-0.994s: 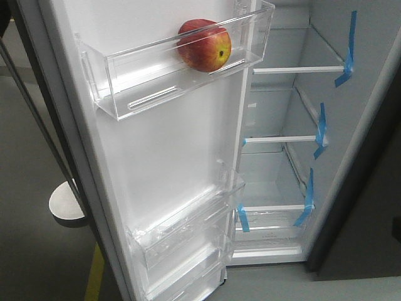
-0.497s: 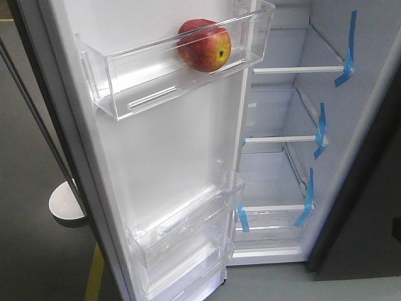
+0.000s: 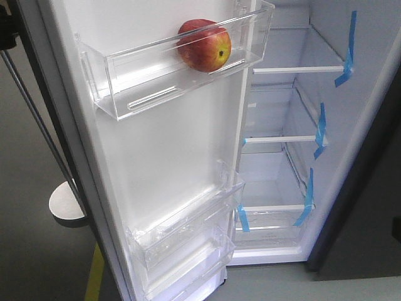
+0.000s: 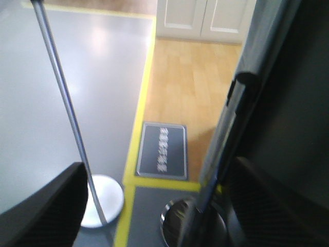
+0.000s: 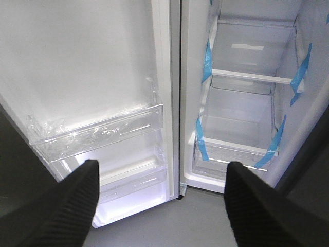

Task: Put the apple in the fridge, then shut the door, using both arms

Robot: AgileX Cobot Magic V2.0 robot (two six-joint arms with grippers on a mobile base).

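I am taking the tall narrow fridge door (image 3: 169, 163), dark grey outside and white inside, as my landmark and working rightward from it. Left of its outer edge, my left pincer (image 4: 154, 206) is hanging with its black fingers spread wide and nothing between them, looking past a slim chrome pole (image 4: 64, 98) on a round base down to the grey floor with its yellow line. The door's dark outer edge is rising just beside that pincer, so I judge this is the arm to push with.

On the door itself, the round red apple with yellow patches (image 3: 204, 44) is sitting in the upper clear plastic bin (image 3: 144, 78), toward its hinge end, so the placing looks done.

Right of the door, the white-lined fridge (image 3: 351, 157) is standing open, its white shelves edged with blue tape strips (image 3: 321, 130). My right pincer (image 5: 159, 198) is facing the lower door bins, fingers apart and empty.

To close well, I should be drawing the right arm clear of the gap first, then pressing the outer face evenly and slowly, so the apple is not jolted out.
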